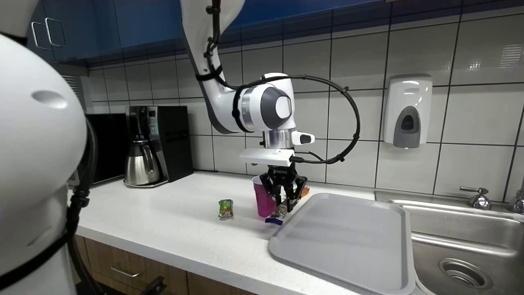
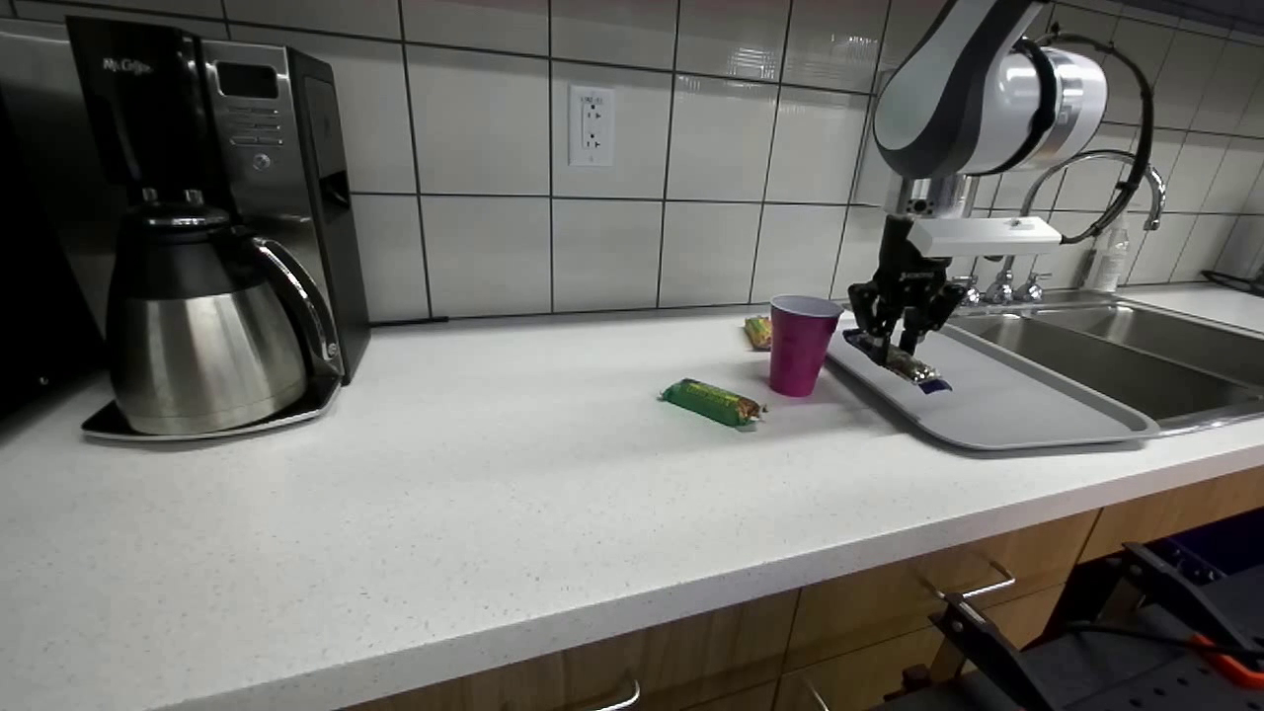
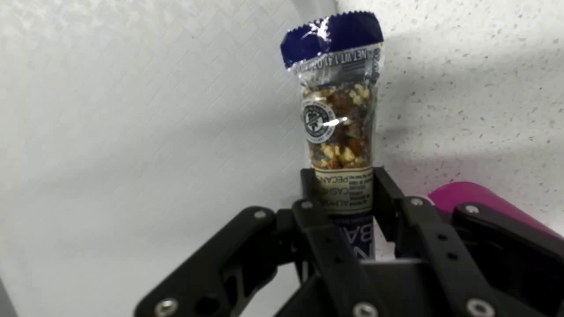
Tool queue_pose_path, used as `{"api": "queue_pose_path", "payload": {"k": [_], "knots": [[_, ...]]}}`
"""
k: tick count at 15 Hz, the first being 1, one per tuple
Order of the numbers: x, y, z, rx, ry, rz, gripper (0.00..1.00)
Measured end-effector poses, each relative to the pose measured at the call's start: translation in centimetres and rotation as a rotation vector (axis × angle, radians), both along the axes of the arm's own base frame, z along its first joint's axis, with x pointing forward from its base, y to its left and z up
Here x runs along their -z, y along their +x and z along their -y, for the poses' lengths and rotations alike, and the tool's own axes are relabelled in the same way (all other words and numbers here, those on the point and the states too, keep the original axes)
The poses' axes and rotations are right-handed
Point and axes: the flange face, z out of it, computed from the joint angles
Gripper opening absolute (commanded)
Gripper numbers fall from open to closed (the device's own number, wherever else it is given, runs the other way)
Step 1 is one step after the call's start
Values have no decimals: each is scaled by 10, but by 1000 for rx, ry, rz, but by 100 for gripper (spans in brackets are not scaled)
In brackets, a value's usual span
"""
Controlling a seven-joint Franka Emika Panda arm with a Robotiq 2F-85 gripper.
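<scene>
Nearest me at far left stands one white robot arm (image 1: 37,143), then rightward come one black coffee maker (image 1: 174,139), one green packet (image 1: 225,209), one upright magenta cup (image 1: 264,203), one black gripper (image 1: 285,205) clamped on one nut bar (image 1: 280,212) over the edge of one grey tray (image 1: 344,237), and one steel sink (image 1: 454,224).
</scene>
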Motion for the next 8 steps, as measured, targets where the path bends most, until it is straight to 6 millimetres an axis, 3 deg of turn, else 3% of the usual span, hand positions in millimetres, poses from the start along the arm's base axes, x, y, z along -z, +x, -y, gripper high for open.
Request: {"api": "queue_pose_path", "payload": {"k": [8], "knots": [[0, -13, -28, 11, 13, -39, 8]]}}
